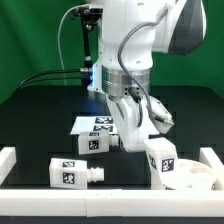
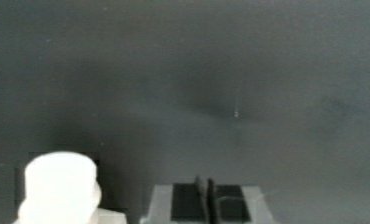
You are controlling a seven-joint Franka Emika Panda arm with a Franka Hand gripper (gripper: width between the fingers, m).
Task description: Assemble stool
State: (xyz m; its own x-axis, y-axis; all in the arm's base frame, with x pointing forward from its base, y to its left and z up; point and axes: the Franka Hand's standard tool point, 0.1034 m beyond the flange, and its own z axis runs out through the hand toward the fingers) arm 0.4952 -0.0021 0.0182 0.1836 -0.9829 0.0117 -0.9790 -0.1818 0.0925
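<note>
Under me is a matt black table top [image 1: 40, 120]. Flat on it, toward the back, lies the thin white marker board [image 1: 92, 122]. Just in front of that board a chunky white plastic block leg [image 1: 95, 143] lies with a black-and-white tag facing the camera. Nearer the front, a second white block leg [image 1: 76, 173] lies on its side, its peg end pointing to the exterior view's right. The round thick white disc seat [image 1: 192, 177] sits at the exterior view's right. Long white border rails [image 1: 40, 200] run along the front and both sides.
</note>
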